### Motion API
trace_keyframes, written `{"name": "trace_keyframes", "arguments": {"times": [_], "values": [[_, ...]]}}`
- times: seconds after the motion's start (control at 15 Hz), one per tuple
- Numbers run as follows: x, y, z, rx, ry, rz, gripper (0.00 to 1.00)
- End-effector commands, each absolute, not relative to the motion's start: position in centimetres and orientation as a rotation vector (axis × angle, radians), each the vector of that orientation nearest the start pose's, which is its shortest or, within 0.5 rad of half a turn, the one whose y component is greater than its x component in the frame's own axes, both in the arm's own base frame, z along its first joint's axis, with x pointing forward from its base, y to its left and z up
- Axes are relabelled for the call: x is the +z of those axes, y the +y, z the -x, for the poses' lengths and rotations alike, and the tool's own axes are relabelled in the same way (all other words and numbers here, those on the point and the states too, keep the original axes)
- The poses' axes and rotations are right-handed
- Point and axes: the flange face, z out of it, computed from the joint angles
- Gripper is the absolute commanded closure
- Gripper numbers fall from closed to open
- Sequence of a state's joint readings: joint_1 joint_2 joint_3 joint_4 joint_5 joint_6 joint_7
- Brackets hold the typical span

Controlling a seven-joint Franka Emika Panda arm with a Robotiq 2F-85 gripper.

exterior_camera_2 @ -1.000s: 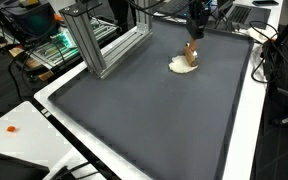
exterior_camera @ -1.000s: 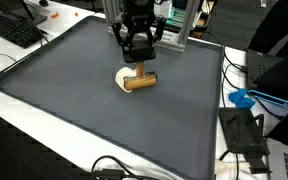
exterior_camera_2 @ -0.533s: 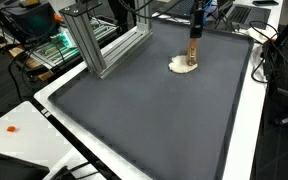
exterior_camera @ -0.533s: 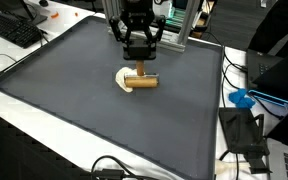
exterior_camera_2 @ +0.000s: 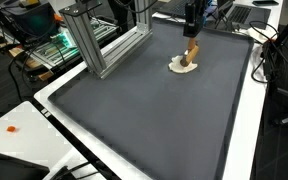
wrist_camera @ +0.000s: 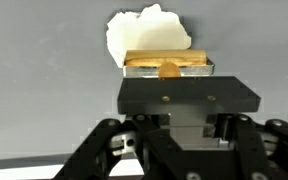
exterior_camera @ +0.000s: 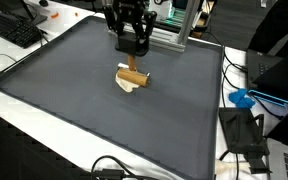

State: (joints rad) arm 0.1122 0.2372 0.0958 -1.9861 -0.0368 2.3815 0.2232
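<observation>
One robot gripper (exterior_camera: 133,50) hangs over the far part of a dark grey mat (exterior_camera: 74,115) that covers a tabletop. Its jaws are closed tight on a tan wooden piece (exterior_camera: 133,77), gripped from above. In an exterior view the wood shows a slim upright part running up into the jaws and a short crossbar at the bottom, tilted with one end lower. In the wrist view the same wood (wrist_camera: 170,62) sits straight ahead of the black gripper body, with pale metallic edging along its sides. Directly beneath it lies a small white patch (exterior_camera: 125,86), ragged at the edges, possibly dough, lying flat on the mat. The bottom of the wood overlaps this patch in both exterior views; whether it presses on the patch or hangs just above it cannot be told. As for progress, the grasp looks secure, and the wood has not been put down or let go. An aluminium frame (exterior_camera_2: 109,45) stands beside the mat, well apart from the gripper.
</observation>
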Motion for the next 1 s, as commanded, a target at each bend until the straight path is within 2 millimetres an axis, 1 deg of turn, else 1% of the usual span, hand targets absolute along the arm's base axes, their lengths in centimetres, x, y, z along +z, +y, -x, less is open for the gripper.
{"name": "trace_keyframes", "arguments": {"times": [0.0,0.27,0.6,0.93], "values": [[35.8,11.5,-59.6,-0.203,0.268,3.150,0.66],[33.7,11.3,-59.4,-0.144,0.485,3.136,0.66],[33.1,11.3,-59.9,-0.215,0.638,3.117,0.66],[32.4,11.6,-60.0,-0.284,0.716,3.117,0.66]]}}
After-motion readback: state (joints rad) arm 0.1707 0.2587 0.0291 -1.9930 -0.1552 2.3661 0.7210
